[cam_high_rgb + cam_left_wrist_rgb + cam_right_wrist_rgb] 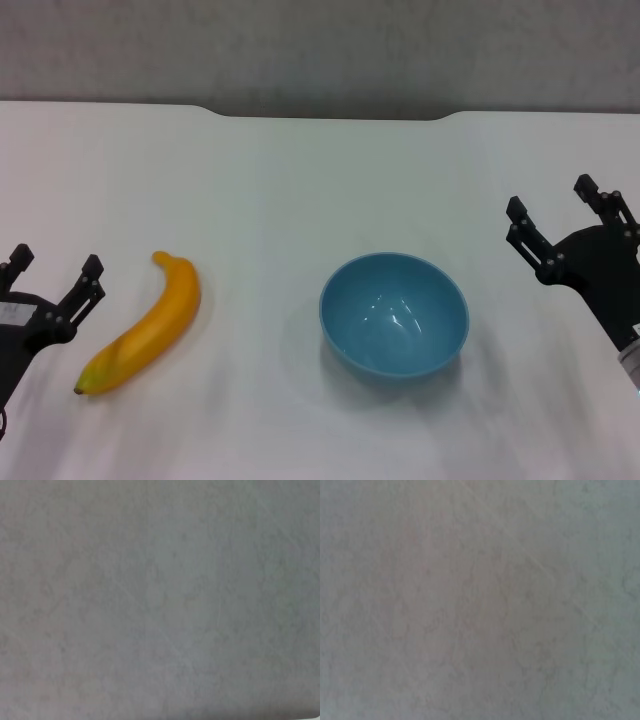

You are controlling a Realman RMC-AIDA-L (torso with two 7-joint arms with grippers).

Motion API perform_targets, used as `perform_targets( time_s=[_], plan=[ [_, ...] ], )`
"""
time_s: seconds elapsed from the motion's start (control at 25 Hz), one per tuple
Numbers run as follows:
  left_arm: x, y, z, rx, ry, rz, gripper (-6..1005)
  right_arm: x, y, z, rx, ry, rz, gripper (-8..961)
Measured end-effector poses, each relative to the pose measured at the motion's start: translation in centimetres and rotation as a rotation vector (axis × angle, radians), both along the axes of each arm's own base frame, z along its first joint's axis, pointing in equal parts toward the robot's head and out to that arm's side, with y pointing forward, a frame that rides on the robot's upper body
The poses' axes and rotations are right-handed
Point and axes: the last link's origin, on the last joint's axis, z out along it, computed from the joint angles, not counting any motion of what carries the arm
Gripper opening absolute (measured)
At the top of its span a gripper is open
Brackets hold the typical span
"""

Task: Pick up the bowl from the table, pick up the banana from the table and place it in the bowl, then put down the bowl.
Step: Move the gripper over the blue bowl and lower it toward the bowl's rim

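Both pincers gape empty: left (55,266) beside banana (145,325), right (557,211) near bowl (394,314).

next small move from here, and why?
Probably move the right gripper toward the bowl's near rim. The bowl sits empty on the table, untouched, the right gripper is open beside it. The banana lies by the open left gripper, which can wait.
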Motion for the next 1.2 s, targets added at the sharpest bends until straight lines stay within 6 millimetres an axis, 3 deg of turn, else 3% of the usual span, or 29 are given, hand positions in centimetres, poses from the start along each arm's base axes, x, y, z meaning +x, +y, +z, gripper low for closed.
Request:
perform_targets(
  time_s=[0.52, 0.68, 0.88, 1.04, 1.2],
  plan=[
    [0.1, 0.0, 0.0, -0.003, 0.001, -0.003, 891, 0.1, -0.2, 0.0, 0.000, 0.009, -0.008, 838],
    [-0.1, -0.2, 0.0, -0.001, -0.007, 0.001, 890, -0.9, 0.1, -0.3, -0.022, 0.024, -0.012, 837],
    [-0.4, 0.0, 1.0, -0.010, -0.163, 0.026, 891, -2.1, 1.1, -0.1, -0.069, -0.004, -0.102, 835],
    [-0.1, 0.6, 1.8, -0.031, -0.281, 0.028, 891, -3.4, 2.1, 1.3, -0.106, -0.088, -0.188, 834],
    [0.3, 2.0, 2.3, -0.144, -0.370, 0.055, 890, -5.2, 2.9, 2.2, -0.205, -0.102, -0.237, 835]
  ],
)
